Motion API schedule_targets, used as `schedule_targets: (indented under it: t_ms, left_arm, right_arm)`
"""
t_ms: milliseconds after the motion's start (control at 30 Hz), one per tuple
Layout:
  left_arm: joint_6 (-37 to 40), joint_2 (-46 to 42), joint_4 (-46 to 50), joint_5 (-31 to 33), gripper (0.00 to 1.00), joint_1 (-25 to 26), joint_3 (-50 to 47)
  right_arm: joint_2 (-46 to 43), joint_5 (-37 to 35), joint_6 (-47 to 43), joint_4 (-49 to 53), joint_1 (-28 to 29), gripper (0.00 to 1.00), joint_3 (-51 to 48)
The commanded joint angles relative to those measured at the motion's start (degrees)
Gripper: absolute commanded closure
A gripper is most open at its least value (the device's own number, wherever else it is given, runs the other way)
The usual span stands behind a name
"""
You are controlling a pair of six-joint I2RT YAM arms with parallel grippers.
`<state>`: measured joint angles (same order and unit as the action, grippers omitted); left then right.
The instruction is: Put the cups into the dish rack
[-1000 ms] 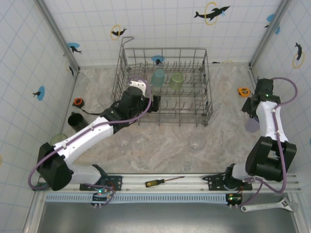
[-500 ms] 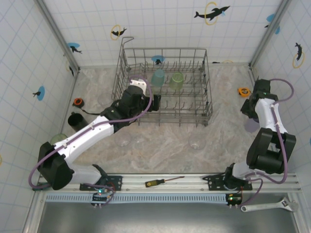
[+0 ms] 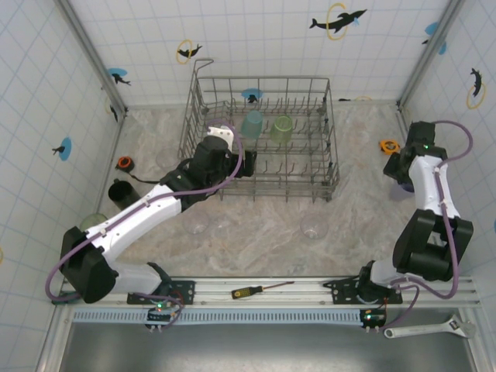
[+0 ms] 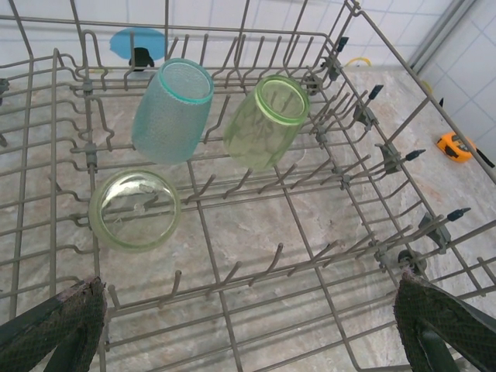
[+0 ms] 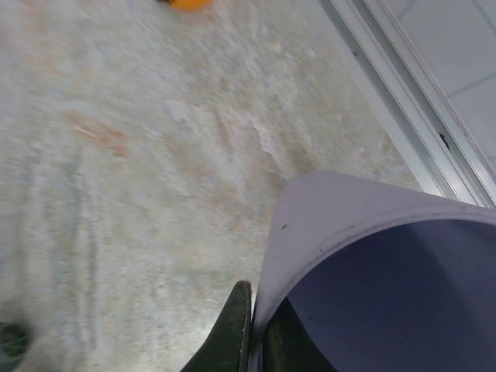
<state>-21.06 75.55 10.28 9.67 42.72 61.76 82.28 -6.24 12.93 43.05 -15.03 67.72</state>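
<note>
Right fingers [image 5: 231,333] newly clamped on lavender cup [image 5: 349,225] rim, cup mostly cropped; left fingers [image 4: 54,325] wide apart.

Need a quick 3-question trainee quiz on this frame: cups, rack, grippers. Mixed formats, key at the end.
1. How many cups sit inside the dish rack?
2. True or false: the right gripper has its fingers shut on the rim of the lavender cup.
3. The left gripper is: A) shut on a cup, B) open over the rack, C) shut on nothing.

Key: 1) Three: the teal cup and two pale green cups. 2) True. 3) B.
</note>
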Motion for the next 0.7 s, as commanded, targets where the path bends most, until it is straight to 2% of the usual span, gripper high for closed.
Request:
schedule_targets:
  t_ms: [0,233,400,667]
  left_arm:
    - [-0.3,-0.75,0.83,0.65,0.02,0.22,1.78]
    - [-0.12,-0.24,1.57,1.22,0.02,0.26,3.0]
    - [-1.76,1.52,2.81,2.44,0.02,0.26,5.95]
    - [-3.52,5.73,5.4,2.22,0.03,0.26,12.05]
  right_arm:
    - [-4.17,4.42,0.75,-1.42,0.66,1.0,4.88]
    - [-5.26,11.18,2.3,-4.71,3.37,1.0,6.03]
    - [-6.34,19.99,5.02,-10.46,5.36,1.0,4.96]
    - [-8.62,26.93,7.1,-17.93,6.13,1.0,5.79]
